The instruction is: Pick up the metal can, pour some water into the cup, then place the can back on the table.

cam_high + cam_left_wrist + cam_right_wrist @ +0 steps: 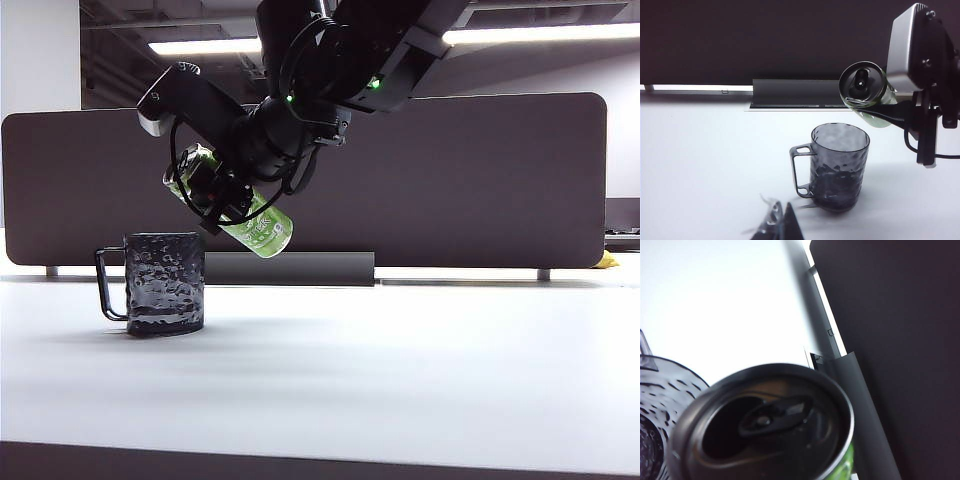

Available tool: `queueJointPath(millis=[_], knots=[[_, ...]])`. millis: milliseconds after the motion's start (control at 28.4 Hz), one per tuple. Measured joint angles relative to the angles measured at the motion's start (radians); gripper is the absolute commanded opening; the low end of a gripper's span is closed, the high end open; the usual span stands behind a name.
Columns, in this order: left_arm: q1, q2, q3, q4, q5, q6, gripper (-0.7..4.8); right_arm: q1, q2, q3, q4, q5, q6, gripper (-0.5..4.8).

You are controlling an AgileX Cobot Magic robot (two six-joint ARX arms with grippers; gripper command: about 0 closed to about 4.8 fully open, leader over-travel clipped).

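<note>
Right tool (222,192) was clamped on the can (262,226) mid-body, tilted above the cup (165,283). Thin wall dents easily; grip looked right. Left tool (776,226) up above the bench (400,360), state unclear.

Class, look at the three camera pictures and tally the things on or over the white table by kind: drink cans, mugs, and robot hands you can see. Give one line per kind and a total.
Drink cans: 1, the green metal can, held tilted above the mug in the right hand
Mugs: 1, the dark dimpled cup standing on the table
Robot hands: 2, the right hand and the left hand raised above the table
Total: 4
</note>
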Motion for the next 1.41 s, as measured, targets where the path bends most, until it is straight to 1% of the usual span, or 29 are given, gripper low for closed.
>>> queueJointPath(millis=[317,1126,1407], knots=[[0.0,0.0,0.0,0.0,0.0,0.0,-0.05,0.0,0.0,-0.001,0.0,0.001,-0.054,1.84],[0.0,0.0,0.0,0.0,0.0,0.0,-0.05,0.0,0.0,0.0,0.011,0.0,-0.118,1.84],[0.0,0.0,0.0,0.0,0.0,0.0,-0.05,0.0,0.0,0.0,0.027,-0.016,-0.165,1.84]])
